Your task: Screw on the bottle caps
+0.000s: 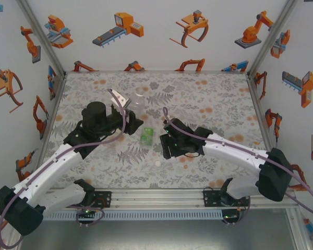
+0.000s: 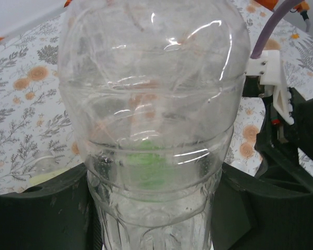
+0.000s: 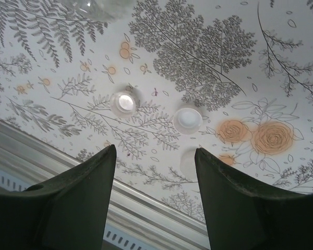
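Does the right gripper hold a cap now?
No, the right gripper is open and empty; the caps lie loose on the table.

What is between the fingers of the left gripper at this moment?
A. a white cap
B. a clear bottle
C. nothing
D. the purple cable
B: in the left wrist view a clear bottle is clamped between the dark fingers of the left gripper.
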Motion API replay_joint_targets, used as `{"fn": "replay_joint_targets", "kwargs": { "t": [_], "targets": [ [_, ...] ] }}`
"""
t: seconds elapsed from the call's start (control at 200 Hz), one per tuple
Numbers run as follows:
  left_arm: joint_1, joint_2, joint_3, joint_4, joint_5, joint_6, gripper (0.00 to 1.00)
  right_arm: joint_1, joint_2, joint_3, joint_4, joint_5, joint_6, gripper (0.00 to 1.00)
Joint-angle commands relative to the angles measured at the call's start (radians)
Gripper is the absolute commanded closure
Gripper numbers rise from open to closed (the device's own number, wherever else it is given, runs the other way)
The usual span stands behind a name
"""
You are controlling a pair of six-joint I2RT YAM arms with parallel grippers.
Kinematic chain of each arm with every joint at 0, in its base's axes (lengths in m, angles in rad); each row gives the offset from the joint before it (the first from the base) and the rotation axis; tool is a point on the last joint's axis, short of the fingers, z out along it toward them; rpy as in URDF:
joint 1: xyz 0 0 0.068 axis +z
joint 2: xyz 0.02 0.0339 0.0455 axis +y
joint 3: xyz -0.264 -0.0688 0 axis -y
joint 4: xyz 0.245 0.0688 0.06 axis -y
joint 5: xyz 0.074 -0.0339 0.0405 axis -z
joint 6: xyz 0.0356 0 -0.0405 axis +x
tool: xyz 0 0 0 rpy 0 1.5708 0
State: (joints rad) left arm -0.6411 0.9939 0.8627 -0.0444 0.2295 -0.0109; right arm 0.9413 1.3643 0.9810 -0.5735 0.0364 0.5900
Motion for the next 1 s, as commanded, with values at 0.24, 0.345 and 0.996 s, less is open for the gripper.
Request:
{"fn": "replay_joint_targets", "kwargs": {
  "t": [0.24,0.345,0.996],
  "targets": [
    [0.006,-0.144,-0.057,0.054,-0.077,-0.128,0.83,0.079,0.127,0.086,-0.027,0.056,0.074,0.45],
    [0.011,-0.187,-0.047,0.025,-0.094,-0.128,0.83,0.107,0.159,0.088,-0.022,0.055,0.093,0.46],
    [0.023,-0.297,0.012,-0.174,-0.143,-0.116,0.84,0.194,0.339,0.163,0.018,0.146,0.184,0.56]
  ]
}}
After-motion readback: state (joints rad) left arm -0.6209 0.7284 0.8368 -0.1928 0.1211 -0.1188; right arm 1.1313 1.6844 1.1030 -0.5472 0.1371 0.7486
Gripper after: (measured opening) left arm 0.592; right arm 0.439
